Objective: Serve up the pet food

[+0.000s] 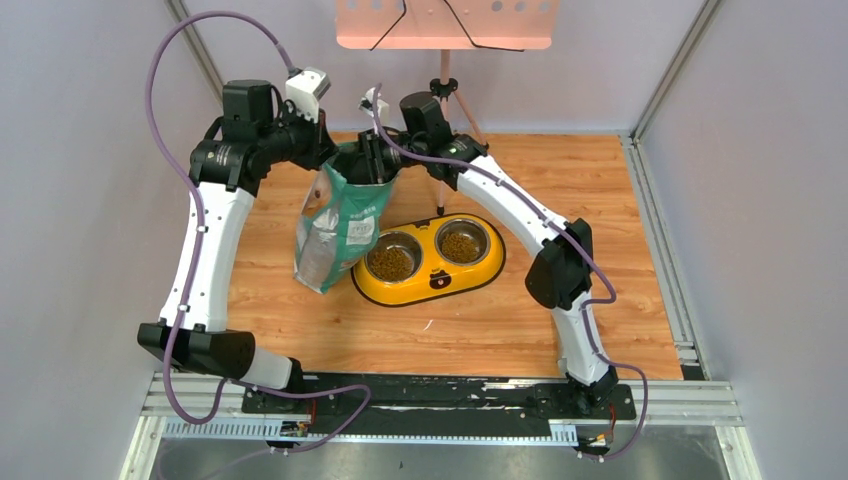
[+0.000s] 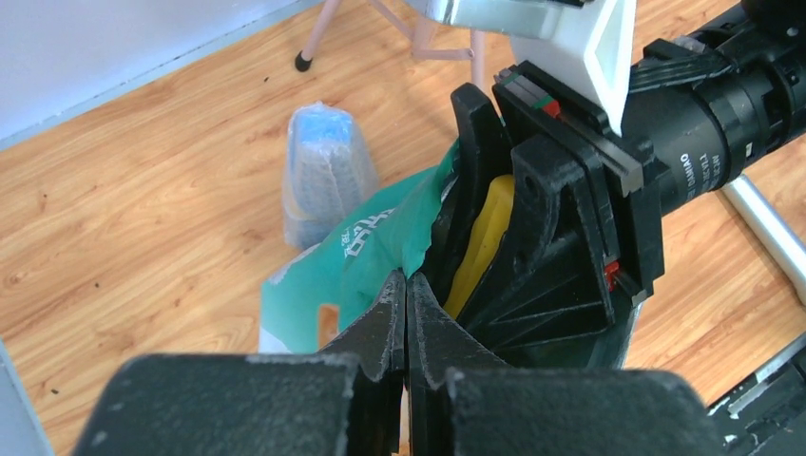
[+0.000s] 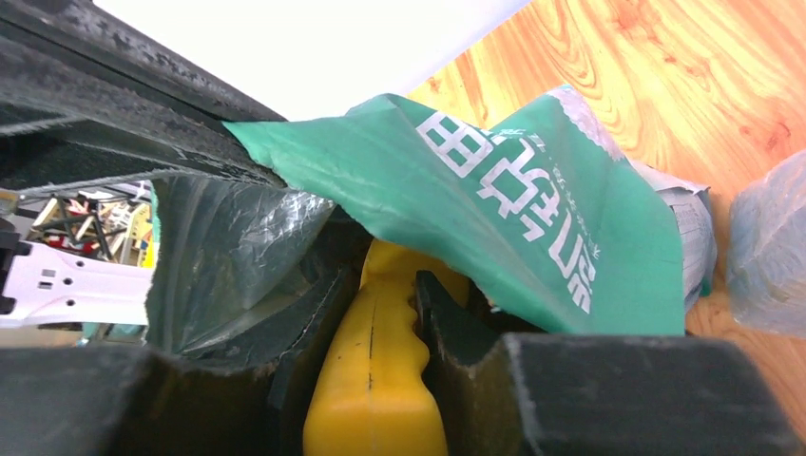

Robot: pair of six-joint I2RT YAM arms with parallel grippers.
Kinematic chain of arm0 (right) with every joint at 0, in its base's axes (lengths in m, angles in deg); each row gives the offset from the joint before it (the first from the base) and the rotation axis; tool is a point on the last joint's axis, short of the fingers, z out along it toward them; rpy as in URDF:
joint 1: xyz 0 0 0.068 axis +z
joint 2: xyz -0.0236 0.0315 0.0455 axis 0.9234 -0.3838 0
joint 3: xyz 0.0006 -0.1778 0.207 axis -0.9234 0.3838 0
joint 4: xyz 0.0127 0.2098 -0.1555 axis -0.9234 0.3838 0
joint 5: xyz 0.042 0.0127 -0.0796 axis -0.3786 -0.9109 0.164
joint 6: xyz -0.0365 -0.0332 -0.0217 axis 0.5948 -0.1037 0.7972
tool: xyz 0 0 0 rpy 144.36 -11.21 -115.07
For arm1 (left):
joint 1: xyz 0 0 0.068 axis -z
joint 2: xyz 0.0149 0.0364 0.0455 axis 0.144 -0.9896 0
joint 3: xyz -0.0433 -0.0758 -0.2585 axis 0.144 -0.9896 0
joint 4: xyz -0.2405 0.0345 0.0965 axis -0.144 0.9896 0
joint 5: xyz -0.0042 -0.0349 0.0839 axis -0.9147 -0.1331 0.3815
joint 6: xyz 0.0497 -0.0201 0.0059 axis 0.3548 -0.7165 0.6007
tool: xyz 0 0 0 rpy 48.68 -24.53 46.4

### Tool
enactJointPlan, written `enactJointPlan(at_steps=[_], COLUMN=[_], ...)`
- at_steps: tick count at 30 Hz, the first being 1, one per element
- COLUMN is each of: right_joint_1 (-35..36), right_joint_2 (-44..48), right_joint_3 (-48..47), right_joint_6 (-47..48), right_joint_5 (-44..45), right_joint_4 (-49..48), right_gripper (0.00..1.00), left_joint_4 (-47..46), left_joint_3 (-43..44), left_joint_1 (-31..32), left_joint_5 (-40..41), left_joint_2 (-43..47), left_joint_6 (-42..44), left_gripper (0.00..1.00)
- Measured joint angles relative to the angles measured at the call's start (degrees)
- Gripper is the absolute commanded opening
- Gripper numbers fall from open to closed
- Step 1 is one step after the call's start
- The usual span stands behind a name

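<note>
Two grainy heaps of brown kibble (image 1: 390, 265) are lying in a glossy yellow feeder (image 1: 432, 285), at five o'clock from the crinkly green bag (image 1: 340, 225). Left wrist: the left gripper (image 2: 407, 294) is pinching the bag's thin rim. Right wrist: the right gripper (image 3: 385, 280) is clamping a smooth yellow scoop (image 3: 375, 380) in the bag's mouth.

Wood-grain board (image 1: 600, 200) fills centre; plain pale grey walls (image 1: 80, 150) at 9, 12 and 3 o'clock. Pink perforated panel (image 1: 445, 22) on tripod stand (image 1: 445, 95) at 12 o'clock. Aluminium rails (image 1: 450, 398) along 6 o'clock, metal channel (image 1: 660, 250) at 3 o'clock. Light even and soft, shadows faint
</note>
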Motion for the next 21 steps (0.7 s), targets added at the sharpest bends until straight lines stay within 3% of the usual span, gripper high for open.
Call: enactJointPlan(at_steps=[12,21], right_joint_1=[-5.68,-11.02], right_joint_2=[2.67,4.63], right_joint_3=[-2.38,0.55], right_joint_6=[-8.83,-21.18], right_joint_5=[1.29,0.76], right_joint_4=[0.0,-1.99], right_gripper=[0.0,0.0], left_joint_4=[-0.02,2.03], left_joint_3=[0.07,1.4], left_joint_1=[-0.28,-0.37], left_joint_5=[2.16,2.36], left_joint_2=[0.02,-0.02], left_joint_6=[1.07,2.64], left_gripper=[0.0,0.0])
